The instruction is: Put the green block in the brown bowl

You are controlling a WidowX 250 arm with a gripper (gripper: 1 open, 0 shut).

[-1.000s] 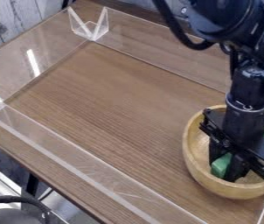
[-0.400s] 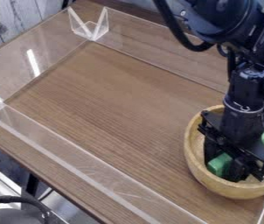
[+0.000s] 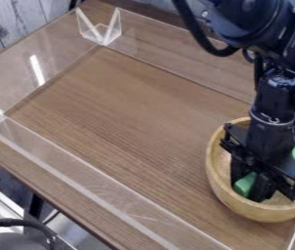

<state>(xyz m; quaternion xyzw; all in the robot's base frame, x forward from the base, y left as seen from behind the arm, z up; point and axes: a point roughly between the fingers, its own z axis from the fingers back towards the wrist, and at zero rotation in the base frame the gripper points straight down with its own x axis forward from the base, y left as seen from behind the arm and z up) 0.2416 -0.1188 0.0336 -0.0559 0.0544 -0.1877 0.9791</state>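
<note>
The brown bowl point(image 3: 218, 174) sits at the right front of the wooden table. My gripper point(image 3: 259, 180) points straight down into it, its black fingers reaching the bowl's floor. The green block point(image 3: 247, 185) shows between and beside the fingers, low inside the bowl, with another green patch by the right finger. The fingers are shut on the green block; most of it is hidden behind them.
A clear acrylic wall point(image 3: 59, 161) runs along the table's front and left edges. A small clear stand point(image 3: 100, 26) sits at the far back. The dark arm point(image 3: 261, 39) rises from the bowl toward the upper right.
</note>
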